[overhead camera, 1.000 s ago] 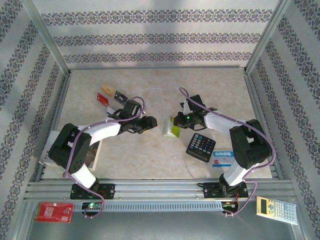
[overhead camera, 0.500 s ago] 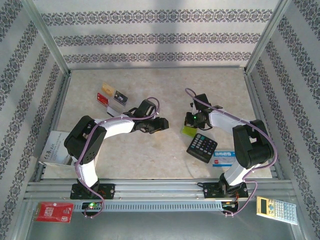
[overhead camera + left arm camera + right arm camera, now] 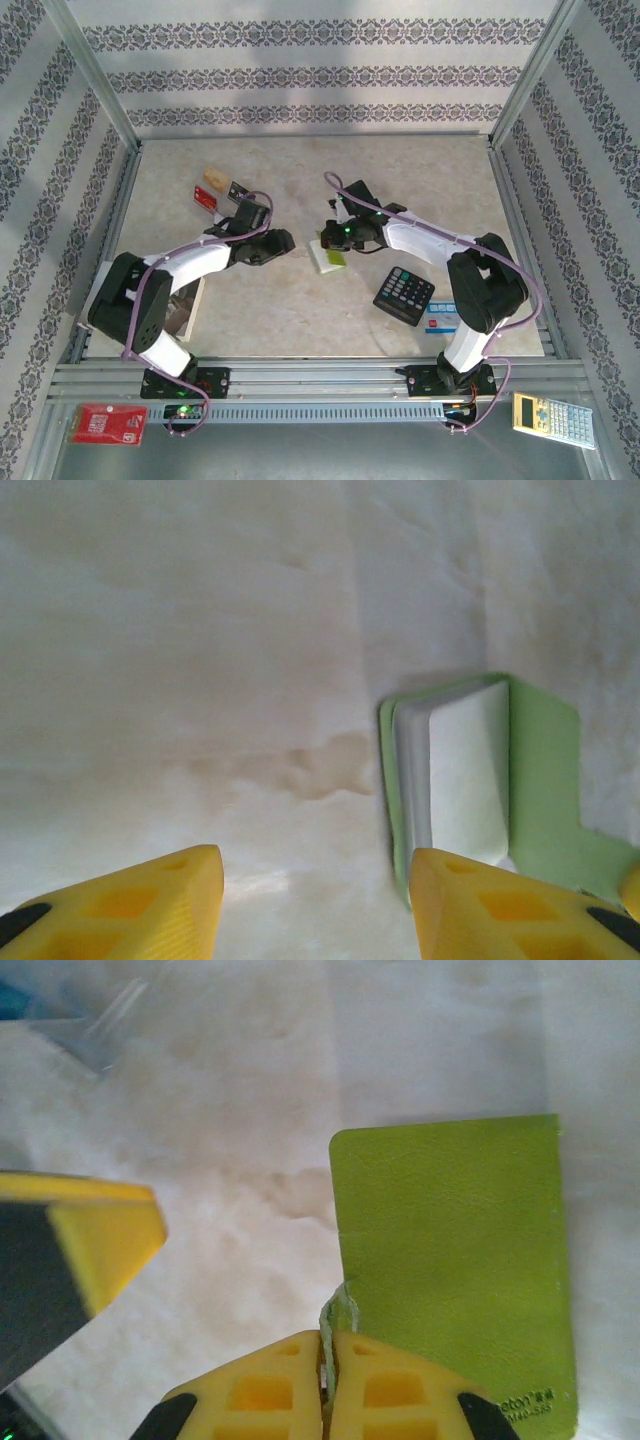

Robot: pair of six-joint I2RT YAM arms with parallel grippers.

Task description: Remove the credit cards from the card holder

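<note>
The card holder (image 3: 329, 256) is a lime-green wallet lying on the table's middle. My right gripper (image 3: 327, 1360) is shut on a thin flap at the card holder's (image 3: 450, 1250) right edge. My left gripper (image 3: 315, 910) stands open just left of the card holder (image 3: 470, 775), whose cream inner faces gape toward it; nothing is between its fingers (image 3: 150, 905). The left gripper (image 3: 277, 243) is a short way from the right gripper (image 3: 337, 236). A tan credit card (image 3: 213, 178), a red one (image 3: 204, 197) and a black one (image 3: 239, 191) lie at the back left.
A black calculator (image 3: 403, 295) and a blue-and-white box (image 3: 446, 318) lie at the front right. A white booklet (image 3: 188, 303) sits at the front left. Off the table, a red packet (image 3: 108, 424) and a pale calculator (image 3: 553, 419) lie in front.
Over the last half second both grippers have swung left, the right one dragging the card holder with it. Before that, they had moved right.
</note>
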